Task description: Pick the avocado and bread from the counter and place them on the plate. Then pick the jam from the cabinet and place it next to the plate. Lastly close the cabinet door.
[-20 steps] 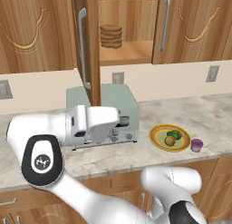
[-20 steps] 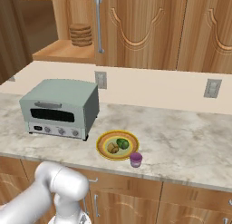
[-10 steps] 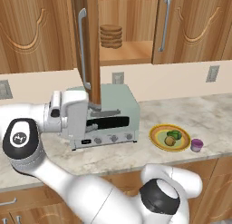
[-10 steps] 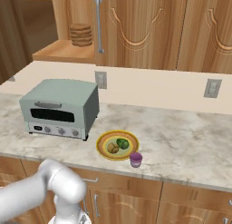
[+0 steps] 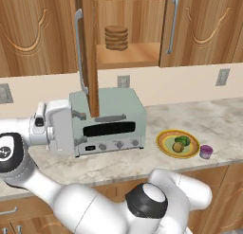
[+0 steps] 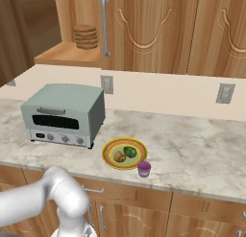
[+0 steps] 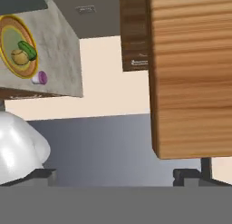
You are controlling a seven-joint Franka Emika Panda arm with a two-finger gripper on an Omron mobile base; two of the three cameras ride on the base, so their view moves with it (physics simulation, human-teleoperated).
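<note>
The plate point(image 5: 166, 138) lies on the counter point(image 5: 216, 119) right of a toaster oven, with the avocado point(image 5: 183, 140) and the bread point(image 5: 177, 147) on it. The purple jam point(image 5: 206, 151) stands on the counter just right of the plate. The right base view shows the same plate point(image 6: 109, 149), avocado point(image 6: 130, 151), bread point(image 6: 120, 156) and jam point(image 6: 143, 168). The cabinet door point(image 5: 88, 53) stands open, edge-on, its bar handle point(image 5: 79, 53) facing left. My gripper point(image 5: 79, 129) is open and empty, left of the door's lower end. In the hand view the door point(image 7: 190, 73) looms close above the right fingertip point(image 7: 188, 174).
A pale green toaster oven point(image 5: 111, 121) stands on the counter below the open cabinet, right behind my hand. A stack of flat brown discs point(image 5: 116, 37) sits on the cabinet shelf. Shut cabinet doors flank the opening. Wall outlets dot the backsplash.
My hand has swung left across the front of the toaster oven, ending left of the open door's lower end. The jaws have widened slightly. Plate, food and jam have not moved.
</note>
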